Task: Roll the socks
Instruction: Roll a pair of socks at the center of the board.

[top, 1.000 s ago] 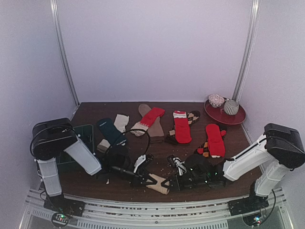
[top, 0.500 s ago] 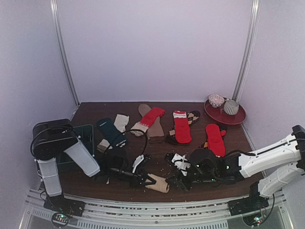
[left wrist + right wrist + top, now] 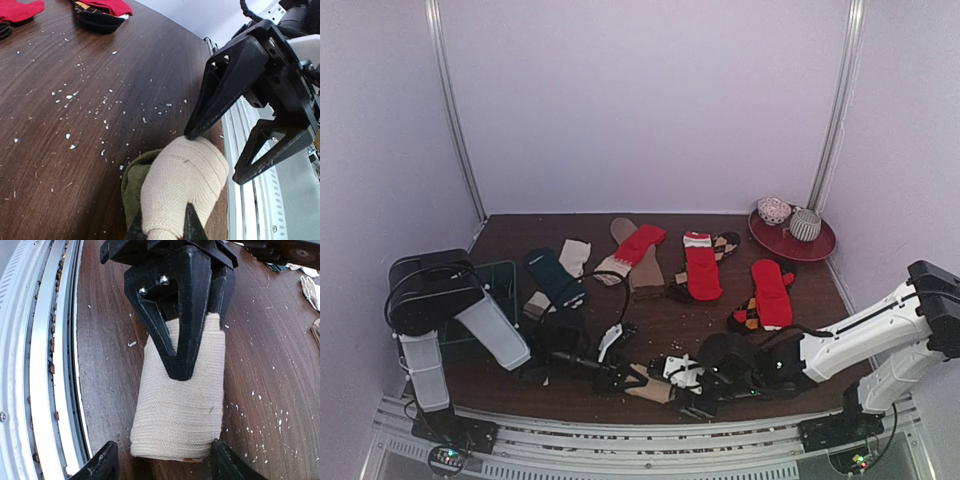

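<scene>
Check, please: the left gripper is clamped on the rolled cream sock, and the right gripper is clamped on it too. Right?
Not quite. The left gripper is clamped on the rolled cream sock, but the right gripper is open, its fingers spread either side of the roll, as the right wrist view shows.

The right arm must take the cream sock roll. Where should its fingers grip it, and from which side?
Probably grip the cream sock roll at its free end, across its width, from the side opposite the left gripper, which pinches the other end. The open right gripper straddles that end.
</scene>
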Controlling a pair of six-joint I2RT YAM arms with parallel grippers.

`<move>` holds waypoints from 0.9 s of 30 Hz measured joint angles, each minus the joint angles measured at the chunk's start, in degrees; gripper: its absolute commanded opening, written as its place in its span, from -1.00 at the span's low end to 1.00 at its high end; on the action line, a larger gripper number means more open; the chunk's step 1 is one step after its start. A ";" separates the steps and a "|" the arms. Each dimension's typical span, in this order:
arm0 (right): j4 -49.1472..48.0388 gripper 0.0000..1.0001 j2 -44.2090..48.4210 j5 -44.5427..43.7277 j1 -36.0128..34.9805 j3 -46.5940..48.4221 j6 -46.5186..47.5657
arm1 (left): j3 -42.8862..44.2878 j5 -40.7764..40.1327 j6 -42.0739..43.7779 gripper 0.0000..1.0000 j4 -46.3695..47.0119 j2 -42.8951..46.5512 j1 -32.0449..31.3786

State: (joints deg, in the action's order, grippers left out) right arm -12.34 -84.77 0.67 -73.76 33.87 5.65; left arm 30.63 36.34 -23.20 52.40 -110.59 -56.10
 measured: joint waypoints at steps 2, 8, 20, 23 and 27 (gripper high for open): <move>0.09 0.28 -0.83 0.04 -0.26 0.85 0.63 | 0.00 0.02 0.00 -1.00 -0.02 0.00 0.00; -0.20 0.30 -1.09 0.87 -1.03 2.56 1.84 | 0.02 0.07 0.02 -1.00 -0.02 -0.07 0.00; -0.26 0.44 -5.01 0.55 -1.14 4.74 1.46 | 0.61 0.37 0.09 -1.00 -1.05 -0.09 0.02; -1.14 0.37 -7.10 -0.42 -1.14 5.38 1.09 | 0.68 0.35 0.09 -1.00 -1.33 -0.07 0.07; -2.01 0.28 -7.52 -1.22 -1.14 5.40 -0.11 | 0.70 0.37 0.09 -1.00 -1.44 -0.04 0.09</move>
State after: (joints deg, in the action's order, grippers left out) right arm -14.35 -92.29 -0.56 -74.89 39.27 5.54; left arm 31.33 36.71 -23.11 50.96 -110.63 -56.01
